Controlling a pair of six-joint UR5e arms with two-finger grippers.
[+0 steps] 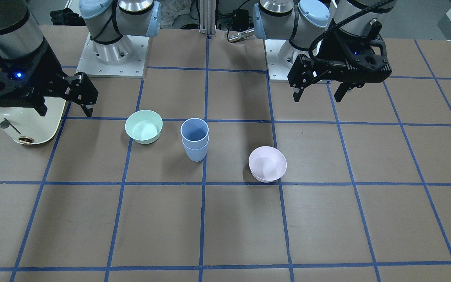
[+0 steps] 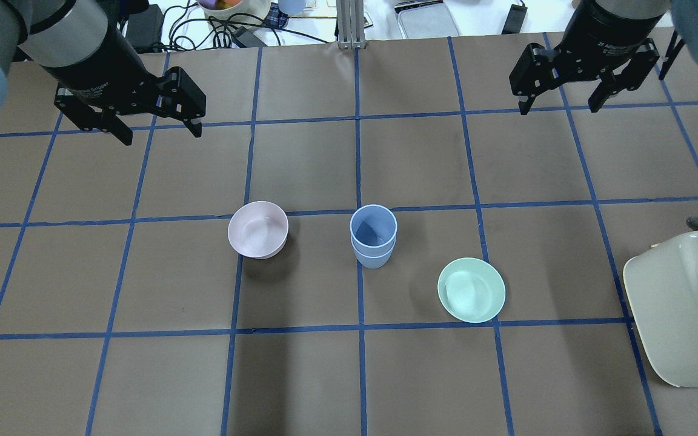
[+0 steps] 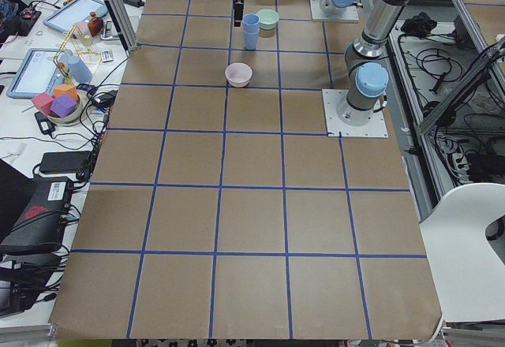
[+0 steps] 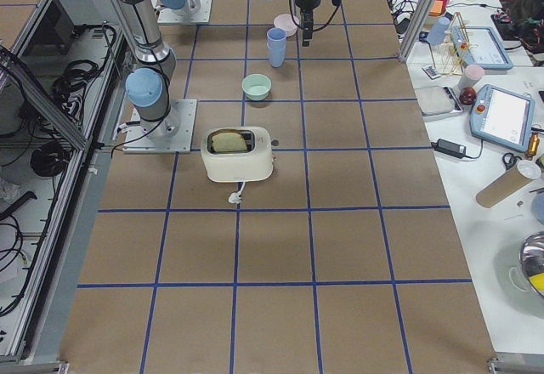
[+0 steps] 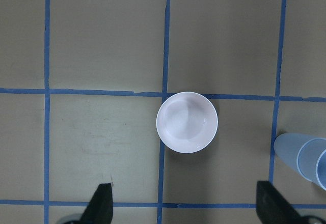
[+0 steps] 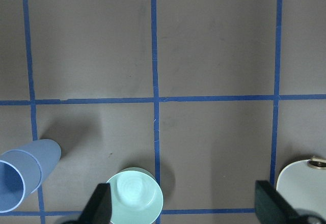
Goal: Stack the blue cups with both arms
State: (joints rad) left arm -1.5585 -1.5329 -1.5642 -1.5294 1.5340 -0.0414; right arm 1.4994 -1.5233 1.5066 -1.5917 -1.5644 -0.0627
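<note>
The two blue cups (image 2: 374,236) stand upright near the table's middle, one nested inside the other. They also show in the front view (image 1: 195,139), at the left wrist view's right edge (image 5: 308,159) and at the right wrist view's lower left (image 6: 23,180). My left gripper (image 2: 156,131) is open and empty, raised at the far left, well away from the cups; it also shows in the front view (image 1: 318,95). My right gripper (image 2: 560,103) is open and empty, raised at the far right.
A pale pink bowl (image 2: 258,229) sits left of the cups, a mint green bowl (image 2: 471,289) to their right. A cream toaster (image 2: 682,306) stands at the right edge. The brown table has a blue tape grid.
</note>
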